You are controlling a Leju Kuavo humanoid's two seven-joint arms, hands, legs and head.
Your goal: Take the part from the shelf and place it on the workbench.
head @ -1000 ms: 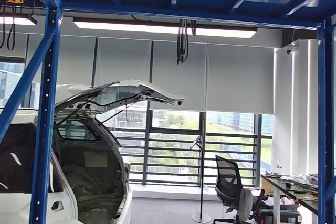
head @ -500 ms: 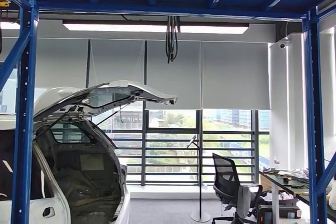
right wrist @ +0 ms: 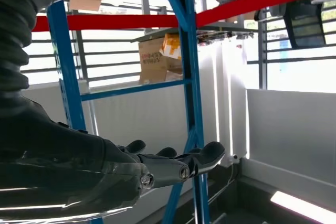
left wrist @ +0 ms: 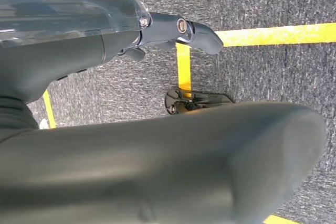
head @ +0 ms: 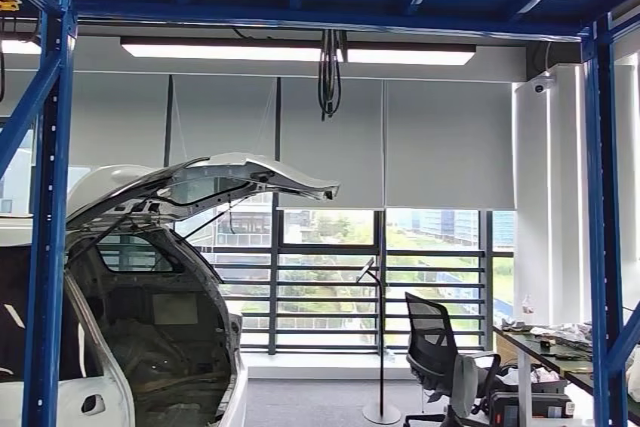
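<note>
Left hand (left wrist: pixel 166 114) seen over grey floor (left wrist: pixel 277 87), fingers (left wrist: pixel 198 32) extended, nothing held; right hand (right wrist: pixel 118 177) likewise empty, fingers spread beside blue shelf (right wrist: pixel 190 77).

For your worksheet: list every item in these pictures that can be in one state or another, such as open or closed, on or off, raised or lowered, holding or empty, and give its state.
Car tailgate: raised open.
Ceiling light: on.
Roller blinds: lowered partway, lower window uncovered.
Office chair: unoccupied.
Left robot hand: holds nothing, fingers extended above the floor.
Right robot hand: holds nothing, fingers extended.
Cardboard box: on the workbench, closed.
</note>
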